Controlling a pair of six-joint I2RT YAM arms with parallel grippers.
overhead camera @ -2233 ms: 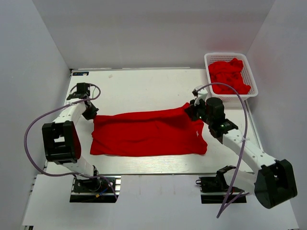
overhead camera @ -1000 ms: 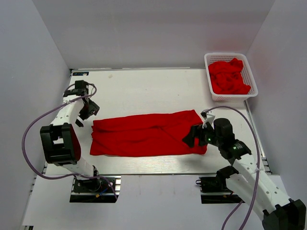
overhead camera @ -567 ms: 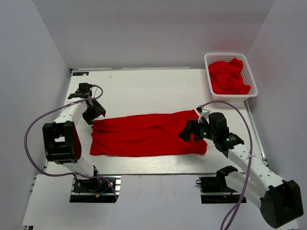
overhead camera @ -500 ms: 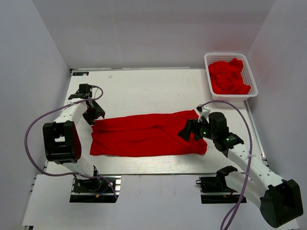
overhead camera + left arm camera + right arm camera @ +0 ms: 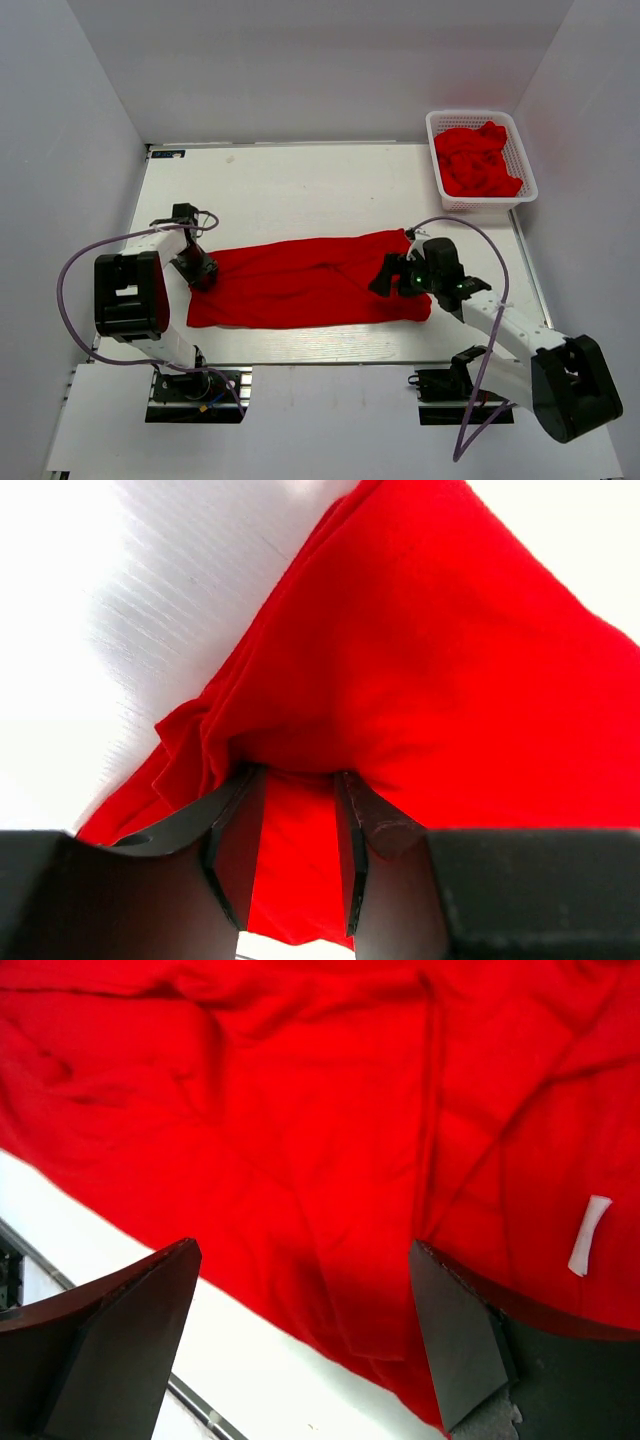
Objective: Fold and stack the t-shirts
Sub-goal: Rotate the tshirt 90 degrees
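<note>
Crumpled t-shirts [image 5: 478, 160] in basket [image 5: 490, 203] cannot be counted.

The left arm [image 5: 150, 243] and the right arm [image 5: 500, 318] are built from white tubes and big black blocks. A thin purple-grey cable [image 5: 63, 278] is looped along each. Small green lights [image 5: 415, 283] are seen on the right wrist. The left gripper [image 5: 296, 776] and the right gripper [image 5: 302, 1248] are tipped with dark wedges.

White table [image 5: 300, 185], matte, evenly lit; plain pale grey back wall [image 5: 320, 70] behind it; matching side walls left [image 5: 60, 150] and right [image 5: 590, 150]; shadows soft.
</note>
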